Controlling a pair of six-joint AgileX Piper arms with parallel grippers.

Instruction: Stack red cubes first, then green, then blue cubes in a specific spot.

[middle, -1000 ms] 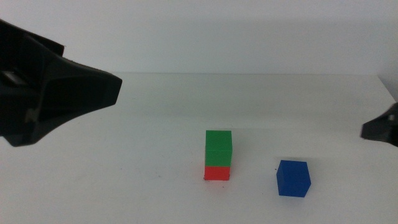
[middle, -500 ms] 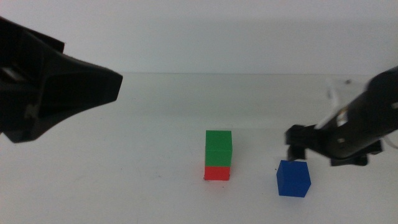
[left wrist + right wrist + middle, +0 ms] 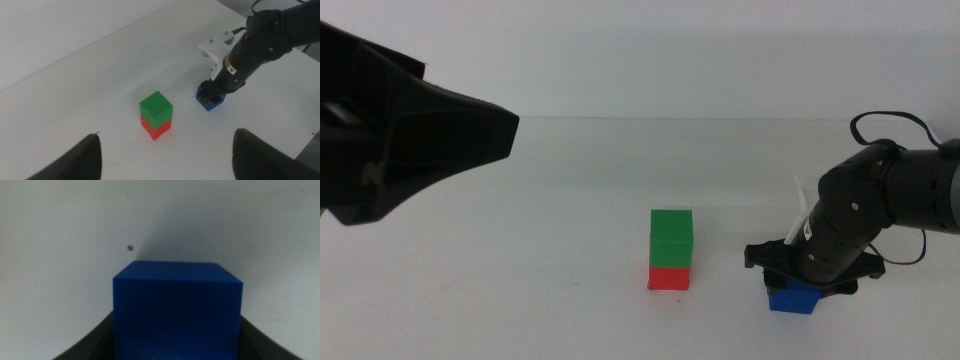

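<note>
The green cube (image 3: pixel 671 238) sits squarely on the red cube (image 3: pixel 669 278) at the middle of the table; the stack also shows in the left wrist view (image 3: pixel 156 108). It covers the spot. The blue cube (image 3: pixel 792 299) rests on the table to the right of the stack. My right gripper (image 3: pixel 810 282) is down over the blue cube, one jaw on each side of it. The right wrist view shows the blue cube (image 3: pixel 177 310) filling the gap between the jaws. My left gripper (image 3: pixel 170 160) is open and empty, held high at the left.
The white tabletop (image 3: pixel 550 250) is bare around the stack. A tiny dark speck (image 3: pixel 130 247) lies just beyond the blue cube. The table's far edge (image 3: pixel 720 118) runs behind the cubes. A cable (image 3: pixel 885 122) loops above the right arm.
My right arm came in from the right edge and dropped down over the blue cube. The left arm and the red-green stack have not moved.
</note>
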